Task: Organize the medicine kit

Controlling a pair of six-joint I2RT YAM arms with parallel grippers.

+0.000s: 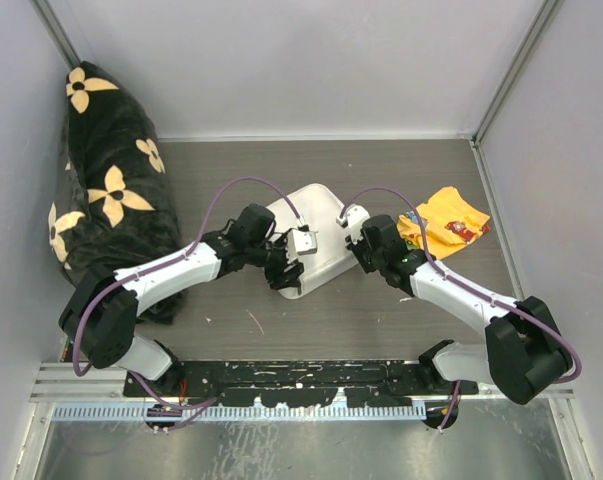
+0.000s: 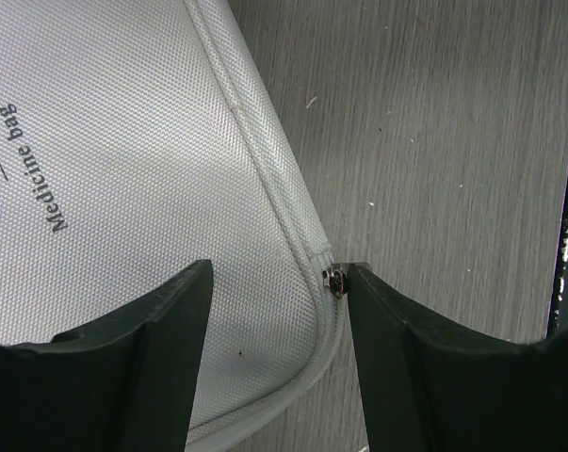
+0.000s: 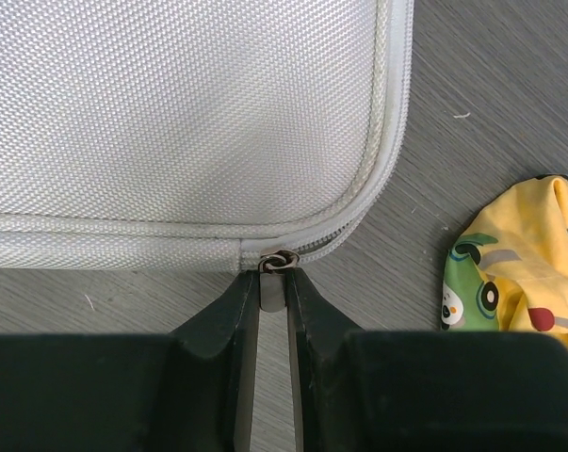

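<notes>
The medicine kit point(image 1: 316, 225) is a soft, pale grey bag of woven cloth. It has a zip round its edge and the words "Medicine bag" on top. It lies on the table point(image 1: 381, 310) between both grippers.

The left gripper point(image 2: 274, 282) is spread wide over the kit's corner, gripping nothing. One finger point(image 2: 397, 358) touches a zip slider point(image 2: 333, 280).

The right gripper point(image 3: 272, 278) pinches a zip tab point(image 3: 276, 262) at the kit's edge.

A yellow cloth point(image 3: 519, 254) lies beside the kit.

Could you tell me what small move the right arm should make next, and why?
Probably draw the right gripper sideways along the zip, round the corner of the bag. It is already pinched shut on the zip pull at the bag's edge. The bag looks zipped closed, so it seems nothing can be sorted inside until it opens.
</notes>
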